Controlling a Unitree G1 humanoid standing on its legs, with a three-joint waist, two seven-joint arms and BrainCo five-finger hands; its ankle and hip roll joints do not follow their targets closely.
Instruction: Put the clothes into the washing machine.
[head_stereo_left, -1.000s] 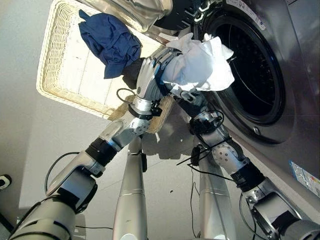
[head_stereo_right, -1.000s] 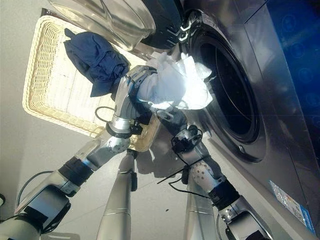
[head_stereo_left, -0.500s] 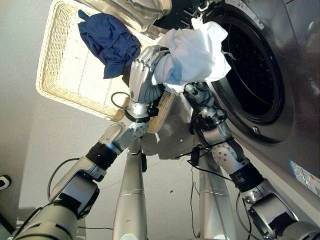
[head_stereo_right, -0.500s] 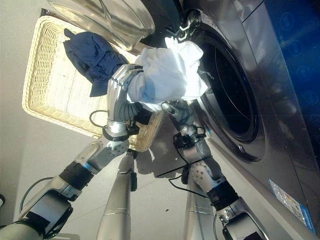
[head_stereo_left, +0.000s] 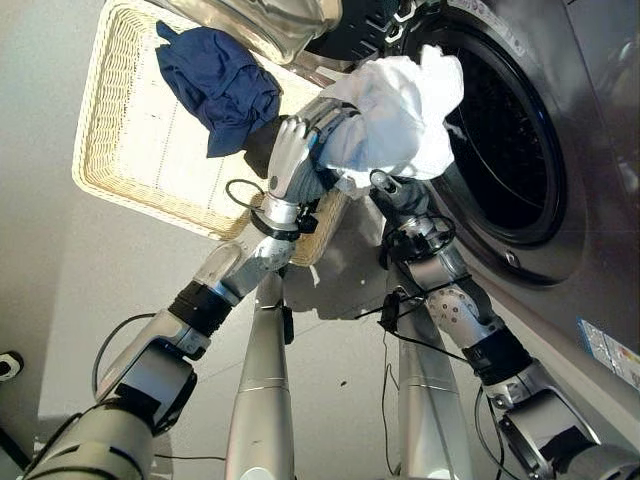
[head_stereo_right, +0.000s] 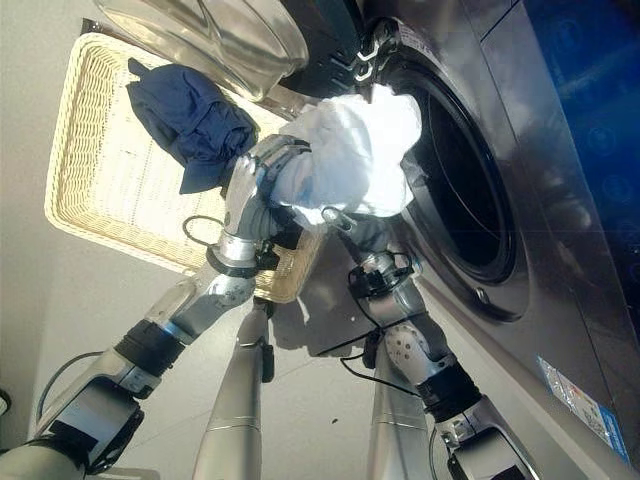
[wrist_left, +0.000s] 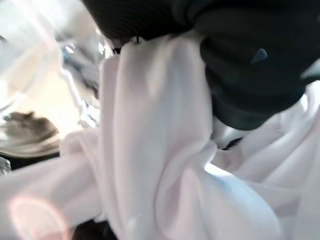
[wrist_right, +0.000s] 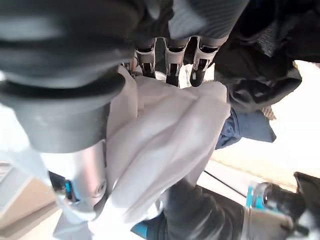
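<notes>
A white garment (head_stereo_left: 395, 115) is held bunched between both hands at the near rim of the washer (head_stereo_left: 560, 120) opening, with its upper folds lying just over the rim and in front of the dark drum (head_stereo_left: 500, 130). No part of it can be confirmed as resting on the drum floor.

The left hand (head_stereo_left: 295, 150) is pressed against the basket-side face of the bundle. Its fingers are curled over the cloth, so the hand is closed on the white garment. In the left wrist view, the cloth (wrist_left: 165, 165) is seen draped directly below the dark cover.

The right hand (wrist_right: 170, 55) is placed under the bundle. In the right wrist view, its fingers are seen open against the folds (wrist_right: 165, 145), so this hand does not grip the white garment.

The washer door (head_stereo_left: 265, 25) is swung open and is seen above the basket (head_stereo_left: 110, 150), which stands on the floor (head_stereo_left: 60, 300) beside the washer. A blue garment (head_stereo_left: 220, 85) is heaped at the far end of the basket, near the middle of that side. It is just beside the left hand; whether the two are in contact cannot be told.
</notes>
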